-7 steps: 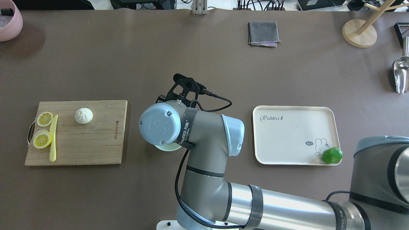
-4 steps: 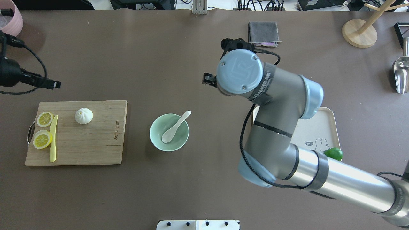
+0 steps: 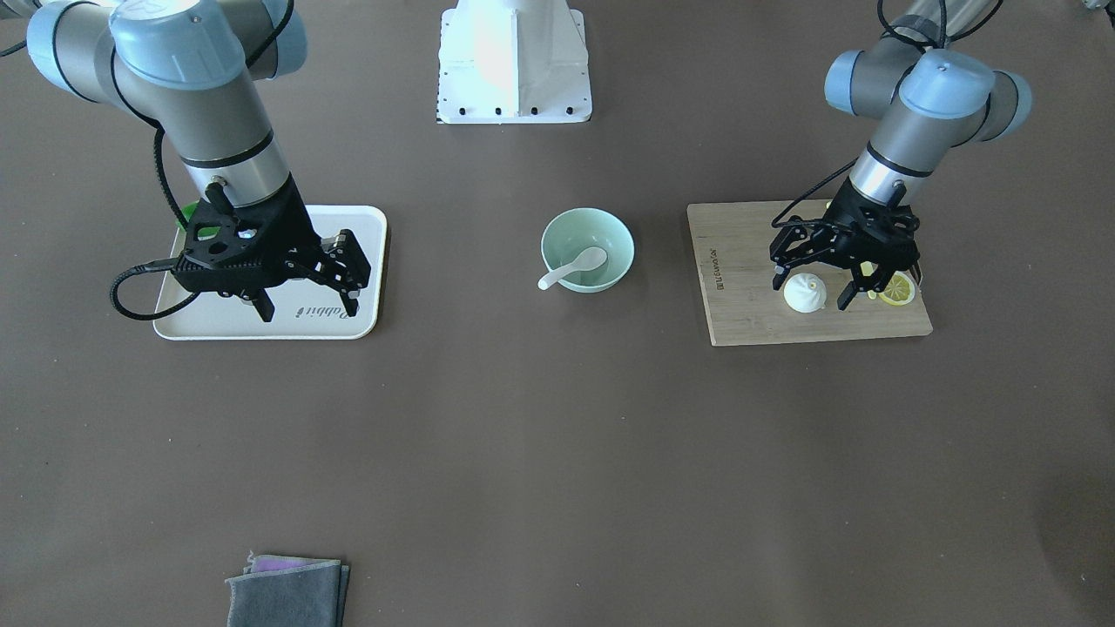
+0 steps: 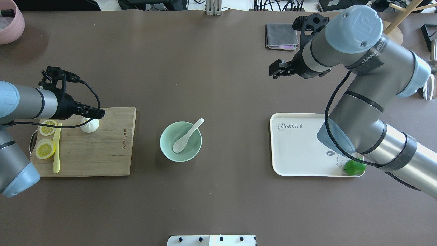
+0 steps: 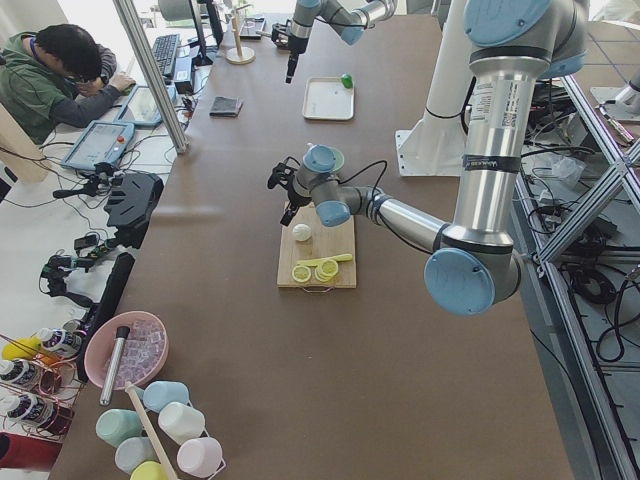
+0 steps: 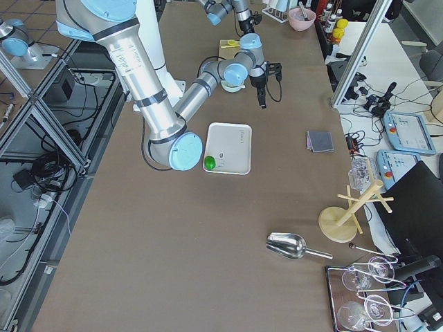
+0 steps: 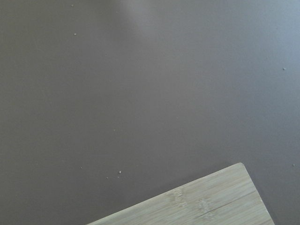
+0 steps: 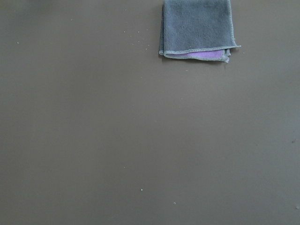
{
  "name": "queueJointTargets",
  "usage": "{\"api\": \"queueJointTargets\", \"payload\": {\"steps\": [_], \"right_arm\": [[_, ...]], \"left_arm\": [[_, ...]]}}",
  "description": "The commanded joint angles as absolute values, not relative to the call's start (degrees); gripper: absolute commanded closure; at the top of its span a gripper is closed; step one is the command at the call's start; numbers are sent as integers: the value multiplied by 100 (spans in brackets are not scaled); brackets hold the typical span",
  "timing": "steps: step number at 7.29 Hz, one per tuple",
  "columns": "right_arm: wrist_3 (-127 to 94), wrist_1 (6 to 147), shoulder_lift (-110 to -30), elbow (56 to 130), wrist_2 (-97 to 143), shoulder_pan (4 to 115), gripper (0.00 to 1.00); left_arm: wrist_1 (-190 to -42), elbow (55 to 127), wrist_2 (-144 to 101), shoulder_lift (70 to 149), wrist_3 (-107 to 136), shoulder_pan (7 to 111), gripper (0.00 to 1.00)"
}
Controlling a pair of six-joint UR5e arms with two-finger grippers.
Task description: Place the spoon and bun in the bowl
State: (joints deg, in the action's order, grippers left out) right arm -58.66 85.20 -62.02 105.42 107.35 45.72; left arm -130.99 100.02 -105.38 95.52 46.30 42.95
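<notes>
Spoon (image 4: pixel 186 136) is done. It lies in the bowl (image 4: pixel 168 150), with its scoop in the middle and its handle on the rim, pointing to 1 o'clock when seen from over my shoulders. That is half of my job.

Bun (image 4: pixel 89 125) is the other half, and it is not in yet. It sits on the wooden board (image 4: pixel 102 153), out at 9 o'clock from the bowl and well apart from it. Two lemon slices (image 4: pixel 47 127) and a thin yellow knife (image 4: pixel 57 147) lie on the board at 9 o'clock from the bun.

My left hand (image 3: pixel 810 294) hangs right over the bun. It is wide open, with one finger on each side. I cannot tell if the fingers touch it. I think I must squeeze it softly, lift it, and carry it to the bowl.

My right hand (image 3: pixel 309 311) is open too and holds nothing. It hangs up high by the white tray (image 4: pixel 307 143), at 3 o'clock from the bowl.
</notes>
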Motion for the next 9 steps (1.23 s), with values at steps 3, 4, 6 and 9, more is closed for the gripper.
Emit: {"api": "queueJointTargets", "payload": {"steps": [3,4,6,9], "right_arm": [[-5853,8402,-6311,10521,10749,4597,0],[-5854,8402,-6319,10512,10740,4579,0],[-5862,8402,-6319,10512,10679,4562,0],[-5862,8402,-6319,10512,10670,4535,0]], "left_arm": [[-13104,9809,-10195,9519,4685,3903,7],[-13104,9782,-10204,9475,4685,3868,38],[-13131,9835,-9952,9466,4693,3867,100],[-13263,10412,-9967,9571,5190,3867,100]]}}
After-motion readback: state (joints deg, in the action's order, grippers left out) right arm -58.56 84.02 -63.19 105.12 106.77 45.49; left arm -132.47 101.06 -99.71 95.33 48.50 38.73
